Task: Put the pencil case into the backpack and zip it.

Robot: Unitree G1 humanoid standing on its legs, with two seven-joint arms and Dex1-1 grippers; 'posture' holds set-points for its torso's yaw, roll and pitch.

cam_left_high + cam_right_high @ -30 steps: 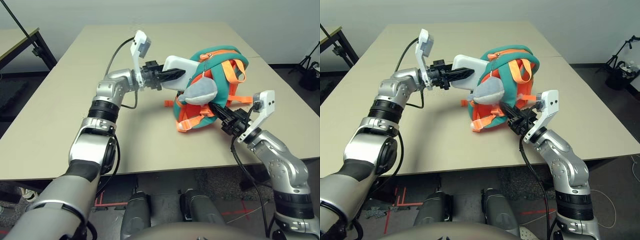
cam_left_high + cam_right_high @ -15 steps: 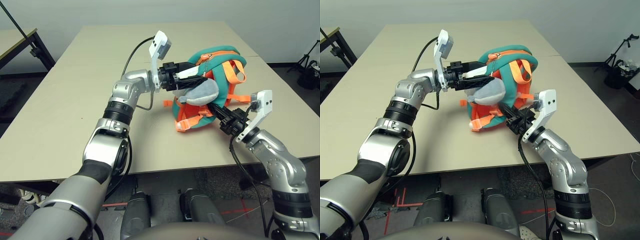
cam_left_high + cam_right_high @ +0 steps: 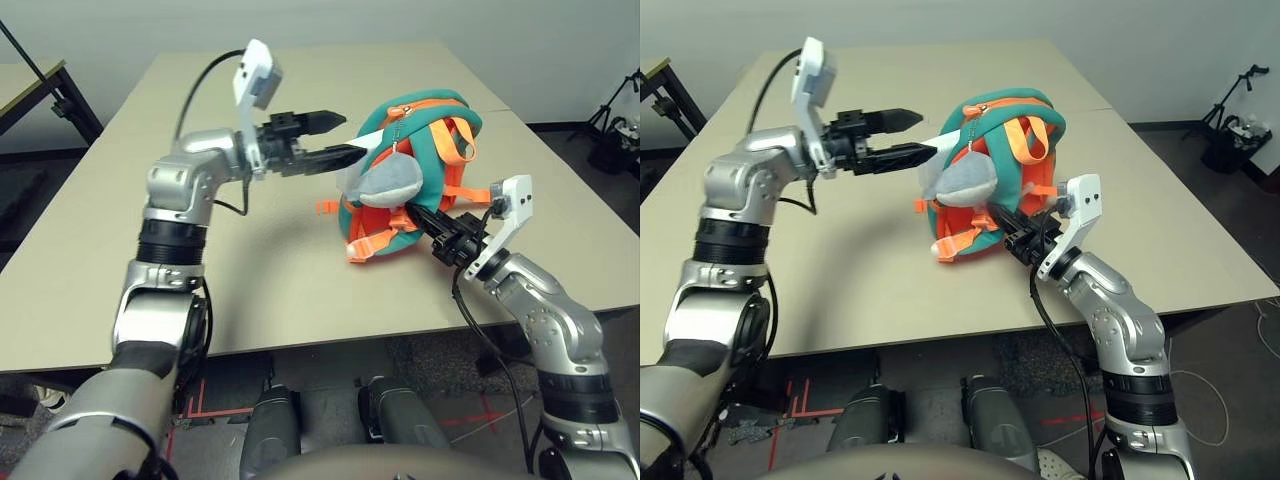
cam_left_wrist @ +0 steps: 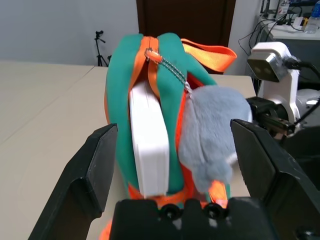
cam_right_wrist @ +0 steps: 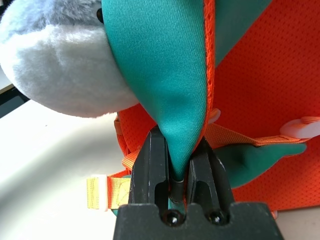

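Pencil case (image 4: 149, 150) now partly inside backpack (image 3: 420, 135); left fingers (image 3: 338, 120) withdrawn, wide; right fingers (image 5: 155, 160) pinching its rim.

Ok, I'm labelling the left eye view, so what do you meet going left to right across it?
Left hand → grey shark charm on the backpack → right hand, shut on the backpack's teal edge.

Probably a lab or studio: bare beige table (image 3: 120, 200), tripods (image 3: 612, 130) along plain walls, taped floor marks.
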